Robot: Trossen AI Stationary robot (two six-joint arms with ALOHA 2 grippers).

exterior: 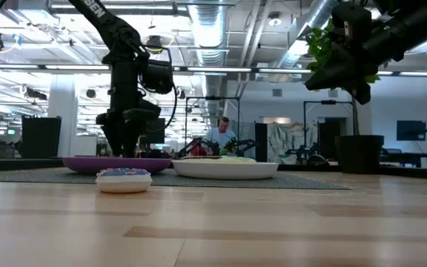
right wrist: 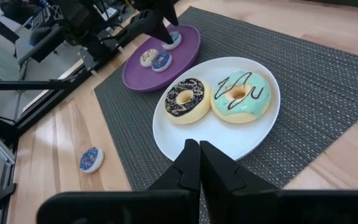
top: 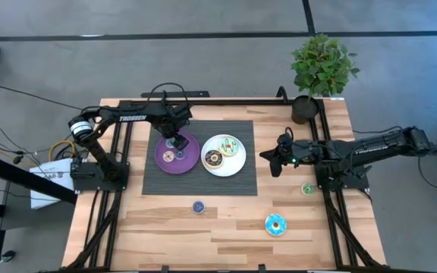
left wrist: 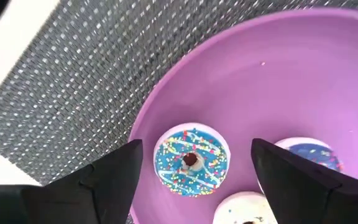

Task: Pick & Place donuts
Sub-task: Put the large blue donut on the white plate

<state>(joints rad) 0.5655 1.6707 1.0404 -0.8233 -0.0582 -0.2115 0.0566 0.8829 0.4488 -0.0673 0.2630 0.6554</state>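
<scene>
Left gripper spread over blue donut on purple plate: lift straight up. Right gripper pressed together, waiting.

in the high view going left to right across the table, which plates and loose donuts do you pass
purple plate → blue donut → white plate → cyan donut → small green donut

Both arms were matte black with white TROSSEN lettering; a yellow cable lay off the table by the white box.
</scene>
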